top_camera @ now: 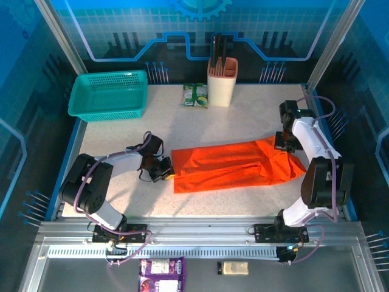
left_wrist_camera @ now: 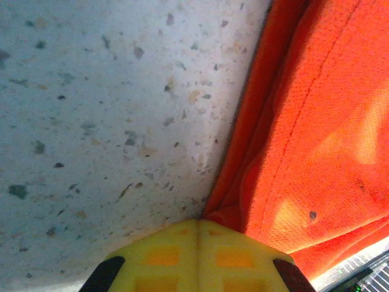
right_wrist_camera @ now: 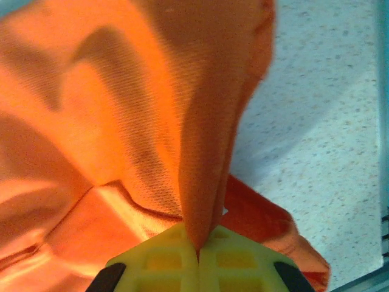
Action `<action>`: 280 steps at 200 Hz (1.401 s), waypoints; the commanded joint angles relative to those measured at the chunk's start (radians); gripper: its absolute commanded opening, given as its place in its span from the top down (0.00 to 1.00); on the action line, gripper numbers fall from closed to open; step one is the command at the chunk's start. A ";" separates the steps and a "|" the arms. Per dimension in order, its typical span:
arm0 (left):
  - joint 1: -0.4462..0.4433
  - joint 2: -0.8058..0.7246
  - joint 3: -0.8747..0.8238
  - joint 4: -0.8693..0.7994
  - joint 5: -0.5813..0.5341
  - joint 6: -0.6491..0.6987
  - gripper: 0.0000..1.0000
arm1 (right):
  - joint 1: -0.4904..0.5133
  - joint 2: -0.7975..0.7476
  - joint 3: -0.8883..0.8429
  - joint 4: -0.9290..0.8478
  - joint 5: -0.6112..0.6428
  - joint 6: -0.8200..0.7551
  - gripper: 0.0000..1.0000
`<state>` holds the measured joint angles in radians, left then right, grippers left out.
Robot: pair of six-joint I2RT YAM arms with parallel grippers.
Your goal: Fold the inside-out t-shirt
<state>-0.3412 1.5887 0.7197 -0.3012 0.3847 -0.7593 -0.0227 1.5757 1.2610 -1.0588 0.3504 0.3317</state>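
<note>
Where the inside-out t-shirt (top_camera: 231,165) is lying: it is stretching as a long orange band across the middle of the table (top_camera: 213,115), running between the two grippers.
Left gripper (top_camera: 165,172): it is sitting at about the middle of the shirt's left edge with its jaws pressing together. In its wrist view the yellow tips (left_wrist_camera: 197,226) are pinching the left edge, and the rest of the cloth is spreading away to the right.
Right gripper (top_camera: 283,146): it is standing at the shirt's far-right end. In its wrist view the tips (right_wrist_camera: 197,246) are clamping a raised ridge of fabric.
Right end: the fabric is bunching beneath that ridge, with a flap trailing onto the table.
</note>
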 commanded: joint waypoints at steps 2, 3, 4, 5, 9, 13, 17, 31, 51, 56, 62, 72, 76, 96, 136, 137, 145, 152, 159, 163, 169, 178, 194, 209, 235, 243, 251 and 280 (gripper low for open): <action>-0.005 0.027 -0.031 0.061 0.036 -0.025 1.00 | 0.089 -0.068 -0.044 -0.082 -0.105 0.058 1.00; -0.005 0.027 -0.031 0.062 0.036 -0.026 1.00 | 0.092 -0.069 -0.045 -0.083 -0.108 0.060 1.00; -0.005 0.027 -0.031 0.062 0.035 -0.025 1.00 | 0.093 -0.071 -0.046 -0.084 -0.110 0.064 1.00; -0.005 0.027 -0.031 0.062 0.035 -0.025 1.00 | 0.099 -0.073 -0.047 -0.086 -0.113 0.068 1.00; -0.006 0.030 -0.032 0.062 0.036 -0.023 1.00 | 0.115 -0.080 -0.051 -0.091 -0.124 0.083 1.00; -0.007 0.032 -0.033 0.065 0.036 -0.022 1.00 | 0.136 -0.088 -0.056 -0.094 -0.137 0.096 1.00; -0.006 0.035 -0.034 0.068 0.037 -0.022 1.00 | 0.155 -0.094 -0.061 -0.095 -0.150 0.105 1.00; -0.007 0.046 -0.036 0.075 0.040 -0.019 1.00 | 0.228 -0.109 -0.067 -0.099 -0.193 0.160 1.00; -0.007 0.059 -0.038 0.087 0.044 -0.014 1.00 | 0.349 -0.107 -0.060 -0.093 -0.237 0.245 1.00; -0.008 0.061 -0.039 0.090 0.046 -0.015 1.00 | 0.379 -0.103 -0.057 -0.087 -0.245 0.266 1.00; -0.009 0.063 -0.042 0.094 0.048 -0.015 1.00 | 0.410 -0.095 -0.052 -0.079 -0.255 0.292 1.00; -0.010 0.067 -0.045 0.102 0.049 -0.015 1.00 | 0.471 -0.078 -0.044 -0.060 -0.274 0.325 1.00; -0.010 0.067 -0.047 0.104 0.049 -0.016 1.00 | 0.495 -0.068 -0.038 -0.054 -0.285 0.336 1.00; -0.010 0.070 -0.057 0.114 0.049 -0.014 1.00 | 0.593 -0.007 0.007 -0.022 -0.322 0.387 1.00; -0.010 0.074 -0.081 0.137 0.051 -0.014 1.00 | 0.748 0.148 0.161 0.027 -0.377 0.450 1.00; -0.010 0.074 -0.081 0.138 0.051 -0.013 1.00 | 0.751 0.152 0.164 0.029 -0.379 0.452 1.00; -0.011 0.076 -0.085 0.142 0.049 -0.013 1.00 | 0.771 0.182 0.195 0.042 -0.393 0.460 1.00; -0.010 0.077 -0.088 0.148 0.051 -0.013 1.00 | 0.787 0.214 0.220 0.054 -0.407 0.468 1.00; -0.010 0.077 -0.091 0.149 0.050 -0.013 1.00 | 0.801 0.243 0.248 0.061 -0.421 0.474 1.00; -0.010 0.078 -0.092 0.151 0.051 -0.014 1.00 | 0.809 0.260 0.264 0.065 -0.427 0.478 1.00; -0.011 0.078 -0.095 0.155 0.052 -0.014 1.00 | 0.820 0.280 0.286 0.072 -0.430 0.483 1.00; -0.010 0.078 -0.099 0.159 0.051 -0.013 1.00 | 0.831 0.310 0.318 0.081 -0.439 0.490 1.00; -0.011 0.081 -0.106 0.164 0.050 -0.011 1.00 | 0.834 0.352 0.359 0.105 -0.459 0.501 1.00; -0.011 0.083 -0.115 0.174 0.051 -0.011 1.00 | 0.837 0.388 0.392 0.120 -0.479 0.508 1.00; -0.012 0.092 -0.121 0.184 0.056 -0.011 1.00 | 0.840 0.447 0.452 0.118 -0.512 0.503 1.00; -0.012 0.094 -0.123 0.185 0.055 -0.009 1.00 | 0.843 0.462 0.469 0.118 -0.520 0.501 1.00; -0.012 0.096 -0.123 0.185 0.054 -0.008 1.00 | 0.846 0.477 0.486 0.116 -0.529 0.499 1.00; -0.011 0.096 -0.121 0.181 0.051 -0.003 1.00 | 0.856 0.527 0.537 0.103 -0.549 0.492 1.00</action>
<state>-0.3187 1.5894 0.6495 -0.1764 0.4541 -0.7616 0.8127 2.0613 1.7416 -0.9478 -0.1513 0.8158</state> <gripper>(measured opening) 0.052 0.062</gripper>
